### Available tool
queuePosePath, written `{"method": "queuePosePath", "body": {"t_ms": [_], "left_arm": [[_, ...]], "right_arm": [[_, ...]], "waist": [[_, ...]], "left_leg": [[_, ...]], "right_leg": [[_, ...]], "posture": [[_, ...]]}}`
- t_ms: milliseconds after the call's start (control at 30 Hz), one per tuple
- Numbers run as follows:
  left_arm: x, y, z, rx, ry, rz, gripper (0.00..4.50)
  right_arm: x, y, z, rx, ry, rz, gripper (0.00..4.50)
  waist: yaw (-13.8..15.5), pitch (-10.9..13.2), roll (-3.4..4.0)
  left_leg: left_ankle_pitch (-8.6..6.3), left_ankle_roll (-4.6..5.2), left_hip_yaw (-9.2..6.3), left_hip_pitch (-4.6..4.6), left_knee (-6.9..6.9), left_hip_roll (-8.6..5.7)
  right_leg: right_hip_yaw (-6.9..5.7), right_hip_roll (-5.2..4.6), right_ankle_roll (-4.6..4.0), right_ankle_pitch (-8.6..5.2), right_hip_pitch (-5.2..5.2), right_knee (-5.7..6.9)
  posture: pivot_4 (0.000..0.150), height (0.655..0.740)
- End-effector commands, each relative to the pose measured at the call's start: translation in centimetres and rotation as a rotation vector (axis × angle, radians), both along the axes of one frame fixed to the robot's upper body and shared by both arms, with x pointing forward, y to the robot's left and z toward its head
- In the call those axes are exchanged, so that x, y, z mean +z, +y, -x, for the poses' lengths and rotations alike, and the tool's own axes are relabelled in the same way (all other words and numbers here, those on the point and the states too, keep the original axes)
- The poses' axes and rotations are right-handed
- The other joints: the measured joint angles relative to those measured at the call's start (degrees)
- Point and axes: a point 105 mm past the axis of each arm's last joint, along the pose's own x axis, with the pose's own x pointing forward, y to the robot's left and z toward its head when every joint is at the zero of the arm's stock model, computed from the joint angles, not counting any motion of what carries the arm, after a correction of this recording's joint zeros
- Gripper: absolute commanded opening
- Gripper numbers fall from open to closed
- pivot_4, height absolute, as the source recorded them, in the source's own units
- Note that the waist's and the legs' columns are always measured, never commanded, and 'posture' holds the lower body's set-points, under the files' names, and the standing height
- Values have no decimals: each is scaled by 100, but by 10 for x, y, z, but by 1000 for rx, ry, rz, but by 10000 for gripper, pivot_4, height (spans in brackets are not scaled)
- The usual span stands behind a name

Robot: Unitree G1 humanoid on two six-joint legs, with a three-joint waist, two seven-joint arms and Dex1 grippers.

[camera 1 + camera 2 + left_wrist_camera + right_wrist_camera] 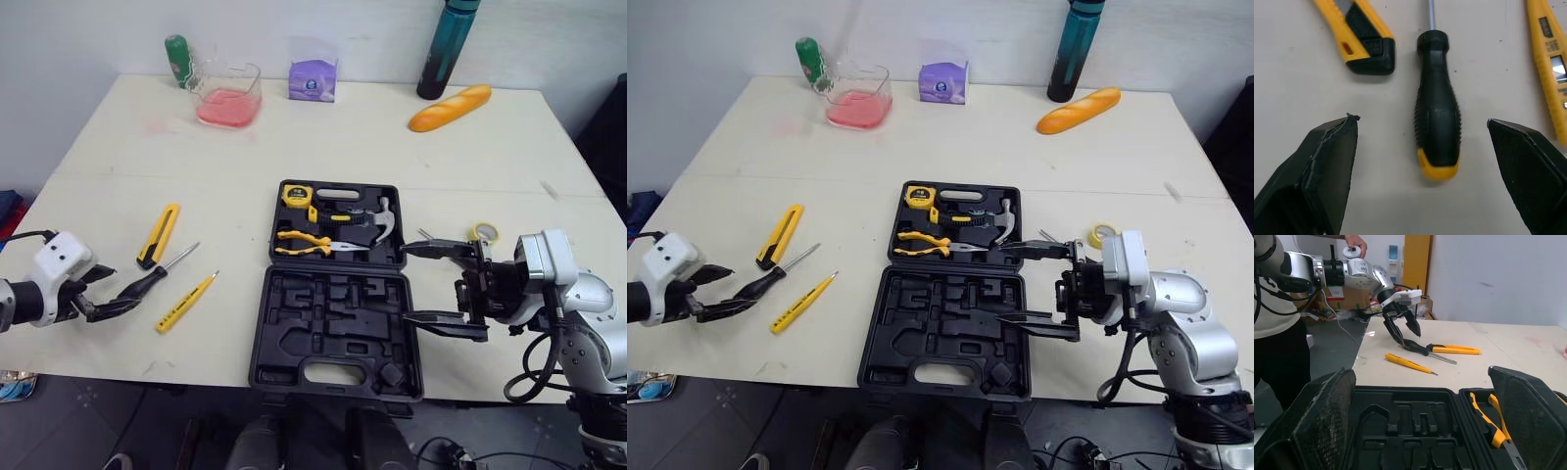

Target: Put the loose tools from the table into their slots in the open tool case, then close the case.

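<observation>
**Spotter:** Where's the screwdriver (1437, 127)?

**Me:** It's flat on the counter (118, 157), well left of the case (294, 345), between the knife (159, 235) and the tester (186, 302). My left gripper (1421, 121) is spread wide and empty, with one finger on each side of the handle and neither touching it.

**Spotter:** How will it handle?

**Me:** Stiff and light, I'd say, with most of the weight in the handle. The ribbed black grip should hold well. The bare shaft looks thin and slick, and the tool is round, so a nudge could roll it. I'd close across the fat middle of the handle.

**Spotter:** And the other arm?

**Me:** The right gripper (407, 282) hangs at the case's right edge, wide open and holding nothing.
</observation>
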Motion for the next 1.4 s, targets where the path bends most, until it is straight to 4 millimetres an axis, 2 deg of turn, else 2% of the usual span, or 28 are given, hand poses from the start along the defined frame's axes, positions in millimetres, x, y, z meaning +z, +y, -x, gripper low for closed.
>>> {"method": "queuePosePath", "body": {"t_ms": [33, 133, 233, 367, 533, 733, 800, 933, 1100, 1200, 1267, 1333, 1400], "left_arm": [[2, -2, -4, 2, -15, -1, 44223], [-9, 1, -3, 34, 41, -10, 44223], [-13, 0, -2, 37, 57, 2, 44223], [-18, 4, 2, 58, 76, 5, 32073], [-17, 4, 0, 59, 38, 23, 10016], [-3, -2, -6, 24, -68, 35, 9787], [8, -3, -7, -2, -123, 11, 9787], [43, -26, -6, -135, -253, 15, 9787], [76, -76, -6, -335, -338, 30, 9787], [83, -106, -5, -458, -325, -4, 9787], [86, -142, -3, -583, -303, 3, 9787], [89, -170, -1, -679, -295, 19, 9787], [90, -187, -1, -744, -290, 14, 9787]], "right_arm": [[8, 5, 3, 6, -46, -3, 45000], [11, 6, 2, 2, -49, 1, 45000], [13, 7, 0, -6, -54, 4, 45000], [15, 6, -3, -20, -58, 5, 45000], [16, 5, -5, -30, -60, 6, 45000], [14, 3, -7, -34, -60, 12, 45000], [11, -1, -8, -40, -61, 27, 45000], [7, -12, -9, -89, -60, 32, 45000], [-5, -27, -7, -151, -49, 75, 45000], [-6, -36, -8, -212, -48, 77, 45000], [-4, -46, -8, -282, -44, 61, 45000], [-5, -54, -5, -321, -44, 72, 45000], [-6, -60, -3, -350, -44, 84, 45000]], "waist": [[-1, 0, 0], [-1, 0, 0], [4, 0, -1], [3, 0, 0], [3, 0, 0], [16, -1, -1], [18, -1, -2], [24, -1, -3], [31, -1, -4], [32, -1, -4], [34, -1, -3], [53, -1, -3], [96, -1, -3]], "left_leg": [[0, -1, 1, 0, 1, 4], [2, -4, 0, 2, 1, 9], [3, -5, 1, 6, 3, 10], [3, -6, 2, 10, 5, 10], [4, -8, 2, 14, 4, 11], [6, -10, 0, 14, 4, 12], [6, -10, -2, 11, 5, 12], [4, -7, -2, 4, 5, 12], [4, -6, -3, 0, 5, 12], [4, -6, 0, 1, 5, 11], [5, -6, 2, 2, 9, 10], [8, -5, 1, 2, 11, 7], [8, -4, 3, 3, 15, 5]], "right_leg": [[0, 2, 0, 0, 0, 0], [-2, 7, -2, 1, 0, 2], [-1, 7, -3, 2, 0, 2], [3, 4, -4, 2, 0, 1], [2, 3, -7, 4, 0, 1], [1, 1, -13, 7, 0, 0], [-1, 1, -13, 7, 0, -1], [-4, 1, -13, 7, 1, 0], [-14, 2, -12, 8, 4, -2], [-13, 8, -12, 8, 5, -1], [-12, 15, -10, 9, 6, 1], [-11, 28, -8, 10, 7, 2], [-8, 36, -6, 11, 8, 4]], "posture": [[1500, 7400], [1500, 7400], [1500, 7400], [1500, 7400], [1500, 7400], [1500, 7400], [1500, 7400], [1500, 7400], [1500, 7400], [1500, 7400], [1500, 7400], [1500, 7400], [1500, 7400]]}}
